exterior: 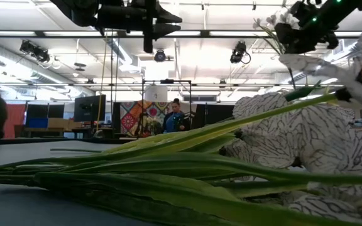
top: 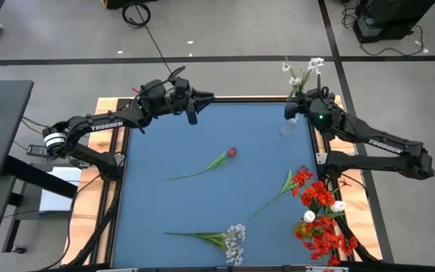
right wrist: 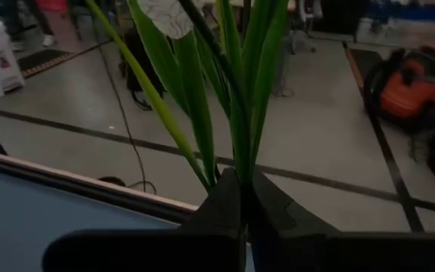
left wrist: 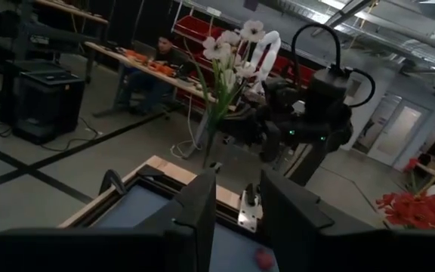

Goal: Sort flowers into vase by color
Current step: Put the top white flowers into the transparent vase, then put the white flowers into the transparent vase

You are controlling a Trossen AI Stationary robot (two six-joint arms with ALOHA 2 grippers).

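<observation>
- My right gripper [right wrist: 242,198] is clamped on the green stems of a bunch of white flowers [top: 305,72], held upright at the far right corner of the worktop [top: 202,196], blooms above the fingers.
- I judge the bunch hangs over the clear vase [top: 288,125] just beside my wrist, stems down, so it can drop straight in; whether the stems are already inside I cannot tell.
- My left gripper [left wrist: 238,198] waits near the middle of the far edge, raised above the blue surface, its fingers partly apart with nothing between them, pointing across towards the right arm.
- Out on the worktop, the dark red bud [top: 231,153] lies alone near the middle, well apart from the rest.
- The spray of tiny white blossoms [top: 234,240] lies by the near edge.
- The red blooms [top: 322,215] stand in a vase at the near right, with a couple of white buds among them.
</observation>
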